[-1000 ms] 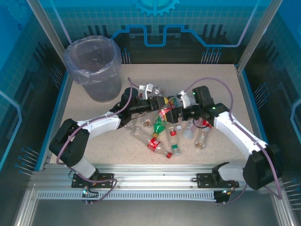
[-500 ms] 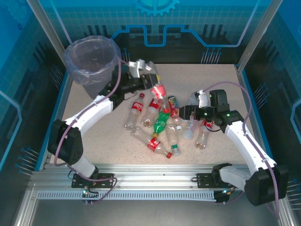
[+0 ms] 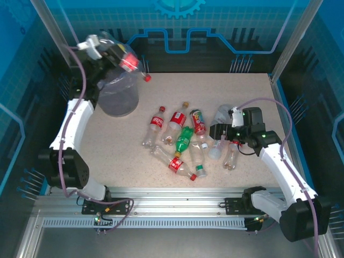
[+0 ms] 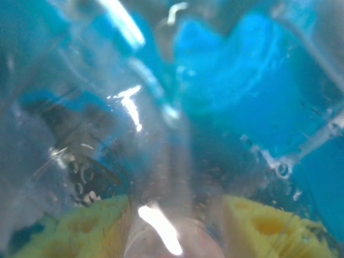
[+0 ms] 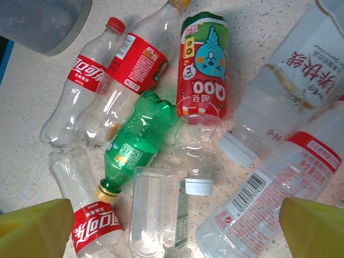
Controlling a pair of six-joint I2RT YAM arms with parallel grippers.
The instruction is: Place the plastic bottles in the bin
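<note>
The left gripper (image 3: 114,55) was clamped on a red-labelled bottle (image 3: 129,63), yellow pads (image 4: 80,226) pressing its clear wall. The bottle slanted cap-down to the right above the bin (image 3: 121,102), so letting go looked next. The right gripper (image 3: 216,131) hung wide open over the remaining bottles (image 3: 180,140) lying mid-table, far nearer them than the left.
</note>
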